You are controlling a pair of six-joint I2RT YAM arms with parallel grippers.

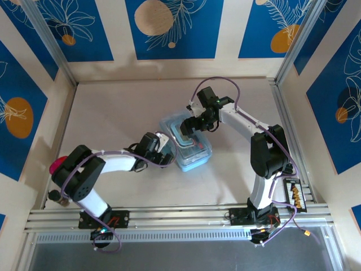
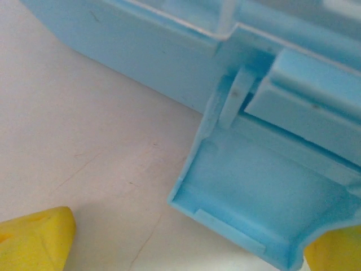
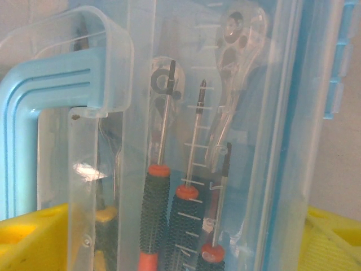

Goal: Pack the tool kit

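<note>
Screwdrivers [image 3: 155, 209] sit under the case lid [image 3: 271, 84], so latching seems in hand: the left tool [image 2: 183, 244], spread, flanks the open latch [image 2: 254, 192], which needs pressing shut; the right tool [image 3: 183, 237], spread, faces the lid.

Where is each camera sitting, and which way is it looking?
Top external: high behind the robot, looking down at the table, left arm, right arm and blue case.
Left wrist: on the left arm, close to the case's latch, yellow fingertips at the bottom corners.
Right wrist: on the right arm, looking through the clear lid at screwdrivers, yellow fingertips below.
Shared: all three see the case.
</note>
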